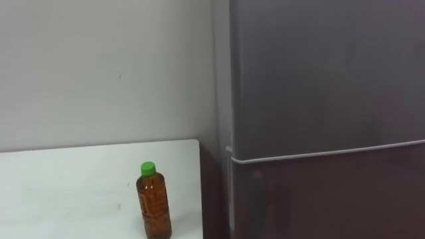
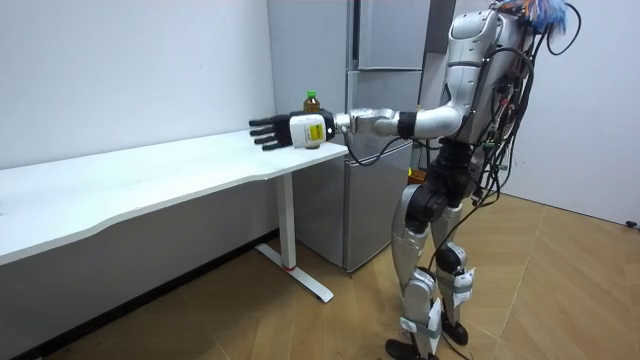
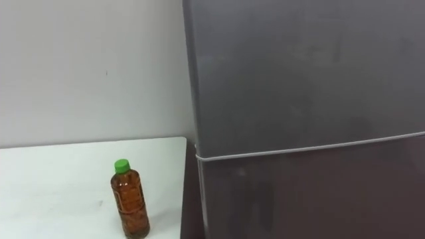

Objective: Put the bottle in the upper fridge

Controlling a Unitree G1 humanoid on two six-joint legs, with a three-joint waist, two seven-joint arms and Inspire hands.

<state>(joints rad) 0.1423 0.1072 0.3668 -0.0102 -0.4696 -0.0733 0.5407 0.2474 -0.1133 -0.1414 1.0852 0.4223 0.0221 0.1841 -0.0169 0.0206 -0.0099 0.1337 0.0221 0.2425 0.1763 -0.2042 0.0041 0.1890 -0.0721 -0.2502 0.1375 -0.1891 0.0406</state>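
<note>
At the right end of the white counter, on a wooden floor, the robot stands upright, turned towards the wall and the fridge. Its left arm reaches out level over the counter's end. The left robot hand is held there with its dark fingers stretched out straight and slightly spread, clasping nothing.

Seen from the room view, that robot hand lies in front of the bottle and covers its lower part (whether the two touch I cannot tell from there). The bottle itself stands upright on the counter, near the right edge, on the side closest to the fridge. It is a clear, ribbed bottle holding brown liquid, closed with a green cap. In the eye views it stands alone on the white top, with bare counter to its left and behind it.

Just past the counter's right edge rises the grey fridge, with a narrow dark gap between the two. Both of its doors are shut. The upper door takes up the larger part of what shows, and a pale seam parts it from the lower door beneath. Farthest off, behind the counter and to the left of the fridge, stands a plain pale wall
</note>
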